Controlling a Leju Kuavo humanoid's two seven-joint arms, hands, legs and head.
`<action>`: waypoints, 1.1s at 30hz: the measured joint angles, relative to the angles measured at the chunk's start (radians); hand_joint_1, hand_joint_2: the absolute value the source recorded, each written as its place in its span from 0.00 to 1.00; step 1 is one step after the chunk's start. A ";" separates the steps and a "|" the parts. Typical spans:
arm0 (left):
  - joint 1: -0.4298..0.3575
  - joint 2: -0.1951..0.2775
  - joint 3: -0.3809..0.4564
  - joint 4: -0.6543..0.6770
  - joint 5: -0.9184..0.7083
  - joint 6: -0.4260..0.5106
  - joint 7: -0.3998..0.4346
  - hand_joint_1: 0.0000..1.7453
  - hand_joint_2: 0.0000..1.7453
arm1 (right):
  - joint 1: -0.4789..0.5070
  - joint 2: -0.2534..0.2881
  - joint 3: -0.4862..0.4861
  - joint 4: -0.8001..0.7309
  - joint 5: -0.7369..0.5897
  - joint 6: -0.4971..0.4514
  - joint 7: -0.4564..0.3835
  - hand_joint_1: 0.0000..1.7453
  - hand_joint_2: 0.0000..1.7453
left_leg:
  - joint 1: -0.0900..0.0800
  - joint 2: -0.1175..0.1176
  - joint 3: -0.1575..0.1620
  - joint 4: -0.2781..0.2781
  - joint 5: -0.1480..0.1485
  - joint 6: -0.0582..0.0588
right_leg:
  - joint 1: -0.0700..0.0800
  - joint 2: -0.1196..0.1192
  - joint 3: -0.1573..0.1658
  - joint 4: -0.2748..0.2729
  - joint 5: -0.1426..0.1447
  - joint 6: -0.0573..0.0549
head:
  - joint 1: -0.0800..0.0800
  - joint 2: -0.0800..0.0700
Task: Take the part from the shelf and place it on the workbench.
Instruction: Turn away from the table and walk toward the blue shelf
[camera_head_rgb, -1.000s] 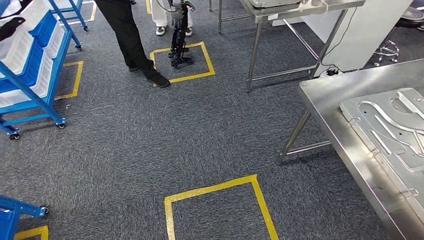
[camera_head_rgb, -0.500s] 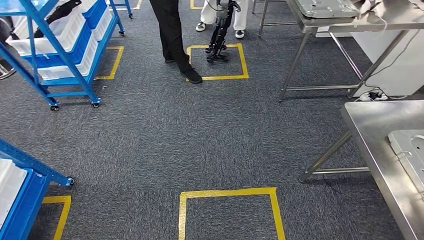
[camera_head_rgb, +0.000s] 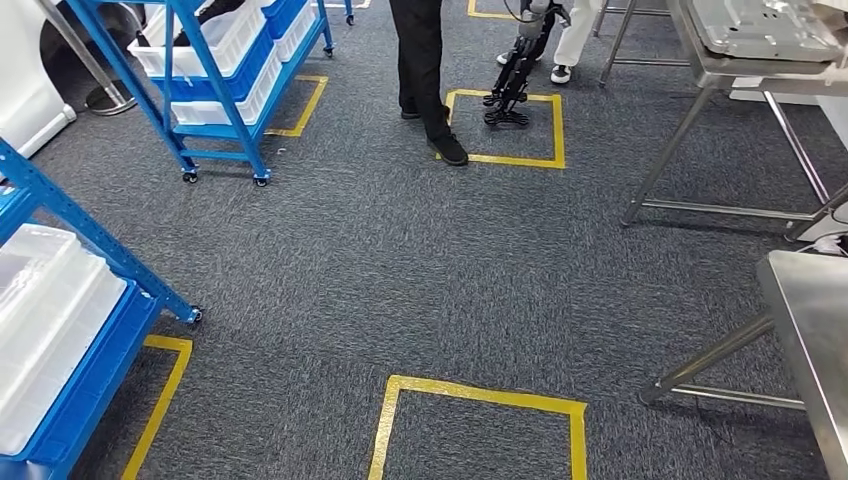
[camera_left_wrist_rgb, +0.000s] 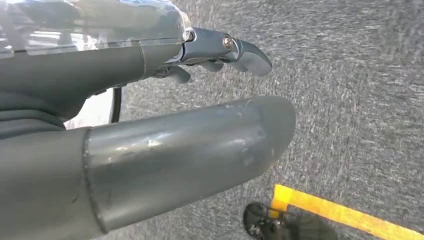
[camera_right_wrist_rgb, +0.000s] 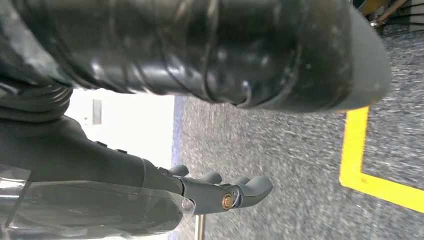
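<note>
Both my hands empty: left hand (camera_left_wrist_rgb: 220, 75) and right hand (camera_right_wrist_rgb: 220, 192) hang with fingers apart. Blue shelf (camera_head_rgb: 95, 300) near, part not yet taken; workbench (camera_head_rgb: 815, 320) waits.

Layout as I see it from the head view:

- Blue metal shelf rack on castors (camera_head_rgb: 70, 300): near left, white plastic bins (camera_head_rgb: 45, 320) on its tiers.
- Second blue wheeled shelf rack (camera_head_rgb: 215, 75): far left, behind the first, also carrying bins.
- Yellow tape square on grey carpet (camera_head_rgb: 480, 430): directly before me, between near rack and bench.
- Stainless steel bench (camera_head_rgb: 815, 330): near right edge.
- Second steel bench (camera_head_rgb: 740, 60): far right, a flat metal panel (camera_head_rgb: 765, 25) on top.
- Person in dark trousers (camera_head_rgb: 425, 70): far centre, just left of another taped square (camera_head_rgb: 510, 125).
</note>
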 joint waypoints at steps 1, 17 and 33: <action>-0.002 0.000 0.000 0.000 0.000 0.000 0.000 0.00 0.00 | 0.000 0.000 0.000 0.000 0.000 0.000 0.000 0.00 0.00 | -0.006 0.022 0.025 -0.050 0.015 0.007 | 0.001 -0.011 0.004 0.000 -0.003 0.004 | 0.000 0.000; -0.004 0.002 0.001 0.000 -0.010 0.000 0.002 0.00 0.00 | 0.000 -0.001 0.000 0.004 0.002 0.004 0.000 0.00 0.00 | -0.003 -0.157 0.048 -0.083 0.018 0.025 | -0.019 0.175 -0.040 0.032 0.022 0.035 | 0.001 0.000; -0.002 0.002 0.001 0.000 -0.012 0.000 0.008 0.00 0.00 | -0.003 -0.001 -0.001 0.005 0.003 0.017 -0.002 0.00 0.00 | -0.007 0.021 0.041 -0.086 0.022 0.003 | -0.004 -0.017 0.004 -0.004 0.002 0.013 | -0.002 0.000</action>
